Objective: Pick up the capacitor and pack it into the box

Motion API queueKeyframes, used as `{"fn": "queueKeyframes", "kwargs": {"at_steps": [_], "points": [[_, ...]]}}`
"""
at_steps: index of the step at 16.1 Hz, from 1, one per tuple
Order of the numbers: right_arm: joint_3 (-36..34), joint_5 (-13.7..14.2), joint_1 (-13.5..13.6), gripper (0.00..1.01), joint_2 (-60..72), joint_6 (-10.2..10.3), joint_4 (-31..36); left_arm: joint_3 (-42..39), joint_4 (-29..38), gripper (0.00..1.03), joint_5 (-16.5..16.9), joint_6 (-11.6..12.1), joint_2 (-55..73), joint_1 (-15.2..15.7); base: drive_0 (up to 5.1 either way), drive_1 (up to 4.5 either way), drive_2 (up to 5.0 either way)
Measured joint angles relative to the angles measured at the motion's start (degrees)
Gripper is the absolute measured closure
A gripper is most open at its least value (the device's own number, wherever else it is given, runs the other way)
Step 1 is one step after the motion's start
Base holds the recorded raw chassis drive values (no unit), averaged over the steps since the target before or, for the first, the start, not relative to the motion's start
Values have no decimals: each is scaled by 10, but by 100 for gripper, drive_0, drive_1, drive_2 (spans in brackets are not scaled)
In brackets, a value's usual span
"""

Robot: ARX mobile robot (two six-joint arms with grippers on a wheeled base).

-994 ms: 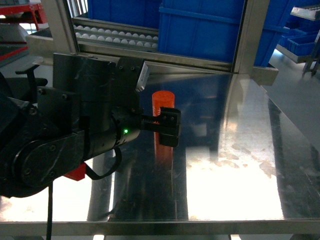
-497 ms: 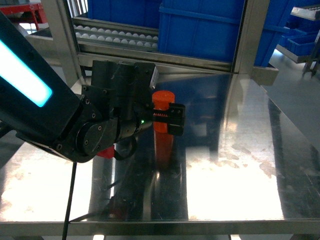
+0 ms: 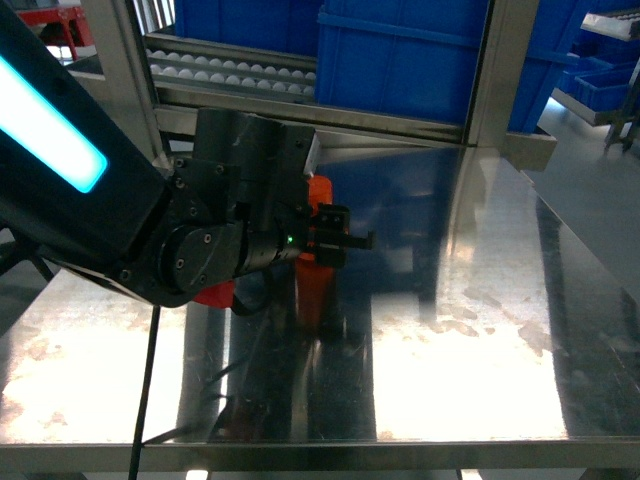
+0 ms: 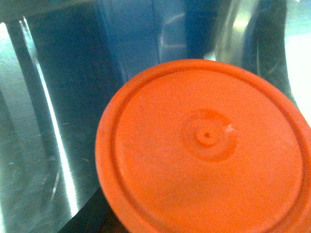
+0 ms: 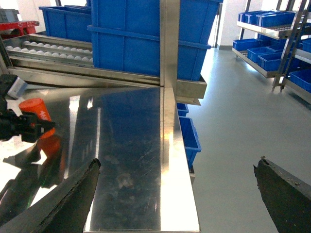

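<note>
The left gripper (image 3: 345,238), black and toothed, sits a little left of the middle of the head view, with its jaws on either side of the orange round plastic capacitor (image 3: 318,192). They look closed on it, but the gripper body hides most of the can, so I cannot tell for sure if it is squeezed tight. Only a bit of the orange top peeks out above the gripper, and an orange glow of it shows in the shiny steel table (image 3: 470,330) just below. In the left wrist view the flat round orange top of the capacitor (image 4: 206,145) fills most of the frame, with a small dot in its middle. From the right wrist view the same can (image 5: 33,106) shows at the left edge, tilted, with the black left gripper (image 5: 34,128) across it. Behind the gripper, the big dark arm (image 3: 120,230) with a bright teal light strip runs up to the upper left corner of the head view. The right gripper (image 5: 177,194) is spread wide open and holds nothing — its two dark fingers (image 5: 58,199) sit in the bottom corners of its own camera view. Big blue plastic crates (image 3: 400,60) stand at the top, past a white roller track (image 3: 230,72).
</note>
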Motion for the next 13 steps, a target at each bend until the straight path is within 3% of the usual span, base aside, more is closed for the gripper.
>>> {"fn": "queueKeyframes", "kwargs": {"at_steps": [3,5,7,10,12,13], "points": [[0,0,0,3,0,0,0,-112,86,58,-11,6,-138,20,0,0,0],[0,0,0,3,0,0,0,-231,151,58,-25,27,-273,46,0,0,0],[0,0,0,3,0,0,0,-384,164,58,-29,33,-415,67,0,0,0],[0,0,0,3,0,0,0,-570,67,58,6,26,-692,104,0,0,0],[0,0,0,3,0,0,0,-619,-52,58,45,19,-850,145,0,0,0],[0,0,0,3,0,0,0,-621,-59,58,52,22,-885,144,0,0,0]]}}
